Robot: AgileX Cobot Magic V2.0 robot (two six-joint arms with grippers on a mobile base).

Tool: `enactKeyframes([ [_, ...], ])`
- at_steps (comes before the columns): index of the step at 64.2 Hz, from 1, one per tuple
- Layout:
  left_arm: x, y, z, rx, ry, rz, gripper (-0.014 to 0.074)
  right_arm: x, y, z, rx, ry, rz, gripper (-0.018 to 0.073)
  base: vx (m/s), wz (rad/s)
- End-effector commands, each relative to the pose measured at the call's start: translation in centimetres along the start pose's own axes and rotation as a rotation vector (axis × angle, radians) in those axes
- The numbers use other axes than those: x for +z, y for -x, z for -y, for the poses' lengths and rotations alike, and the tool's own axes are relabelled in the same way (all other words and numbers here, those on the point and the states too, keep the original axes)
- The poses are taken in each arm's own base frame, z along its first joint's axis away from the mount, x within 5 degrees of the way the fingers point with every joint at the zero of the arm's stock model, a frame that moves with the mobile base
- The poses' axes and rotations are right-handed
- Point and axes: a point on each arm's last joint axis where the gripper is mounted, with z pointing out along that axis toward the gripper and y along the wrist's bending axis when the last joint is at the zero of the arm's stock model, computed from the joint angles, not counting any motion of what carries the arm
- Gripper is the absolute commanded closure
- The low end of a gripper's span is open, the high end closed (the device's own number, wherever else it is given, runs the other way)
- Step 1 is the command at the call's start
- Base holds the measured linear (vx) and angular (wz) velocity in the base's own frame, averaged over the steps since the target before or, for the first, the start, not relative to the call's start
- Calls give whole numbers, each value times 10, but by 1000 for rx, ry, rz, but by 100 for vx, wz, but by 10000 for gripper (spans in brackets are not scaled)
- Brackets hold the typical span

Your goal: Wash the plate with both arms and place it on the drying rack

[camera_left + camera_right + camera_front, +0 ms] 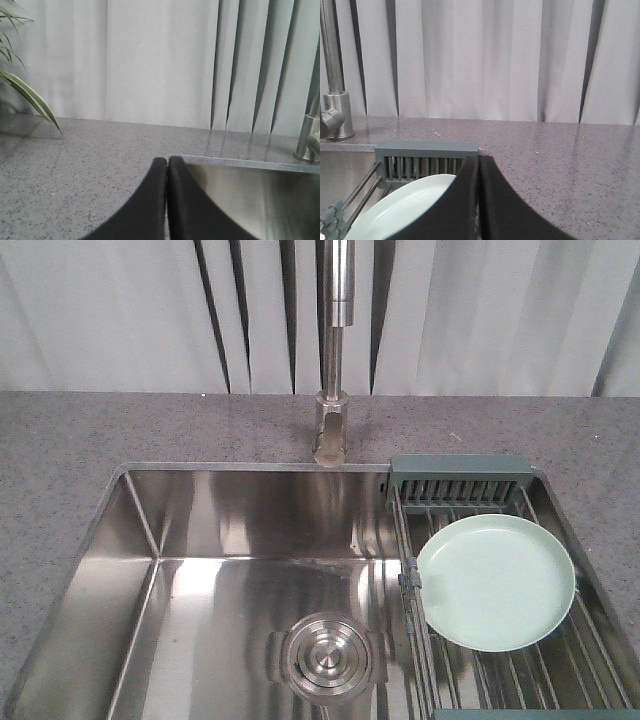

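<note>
The pale mint-green plate [496, 581] lies flat on the wire rods of the drying rack [459, 479], which spans the sink's right side. Neither arm shows in the front view. In the right wrist view my right gripper [479, 159] is shut with nothing in it, above the near right of the plate [402, 212] and facing the rack's grey-teal end piece [426, 159]. My left gripper [166, 161] is also shut and empty, pointing toward the sink's far left corner.
The steel sink basin [250, 580] has a round drain [326, 655] at its bottom. The tap [335, 350] stands behind it on the grey speckled counter [60, 460]. White curtains hang at the back. Plant leaves [20, 90] show at the far left.
</note>
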Motion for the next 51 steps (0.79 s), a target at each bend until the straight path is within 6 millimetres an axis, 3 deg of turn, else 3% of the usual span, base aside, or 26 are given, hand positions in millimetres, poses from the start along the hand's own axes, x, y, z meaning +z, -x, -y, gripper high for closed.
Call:
enactKeyframes([
  [1,-2,17,2,-20,-15,116,603,-1,7,0,-15,-7,80,567,0,0],
  [51,-2,17,2,-20,-15,116,603,-1,7,0,-15,-7,80,567,0,0],
])
